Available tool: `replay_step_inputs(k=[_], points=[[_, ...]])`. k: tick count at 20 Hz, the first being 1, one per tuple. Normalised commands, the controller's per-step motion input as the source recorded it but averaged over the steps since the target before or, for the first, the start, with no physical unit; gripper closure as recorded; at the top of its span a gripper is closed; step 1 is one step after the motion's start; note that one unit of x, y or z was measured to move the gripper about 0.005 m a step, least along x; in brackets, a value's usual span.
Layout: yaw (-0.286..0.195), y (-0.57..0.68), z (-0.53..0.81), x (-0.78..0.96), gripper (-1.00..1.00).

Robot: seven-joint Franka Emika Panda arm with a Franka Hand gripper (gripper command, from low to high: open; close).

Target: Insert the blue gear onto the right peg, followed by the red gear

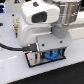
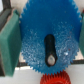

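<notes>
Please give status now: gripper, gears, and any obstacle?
Gripper low over plate, fingers hidden, state unclear. Blue gear on a dark peg, which shows through its hole. Red gear beside it, at blue gear's edge. No obstacle seen.

The blue gear (image 2: pixel 50 37) fills most of the wrist view, a dark peg (image 2: pixel 50 47) standing through its centre hole. The red gear (image 2: pixel 54 79) peeks in beside it, teeth touching.
</notes>
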Motion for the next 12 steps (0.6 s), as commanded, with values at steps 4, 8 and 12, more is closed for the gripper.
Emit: replay_step_inputs(k=[4, 8, 12], points=[[0.000, 0.08, 0.46, -0.14, -1.00], [0.000, 0.06, 0.37, -0.27, -1.00], [0.000, 0.07, 0.20, -0.47, -1.00]])
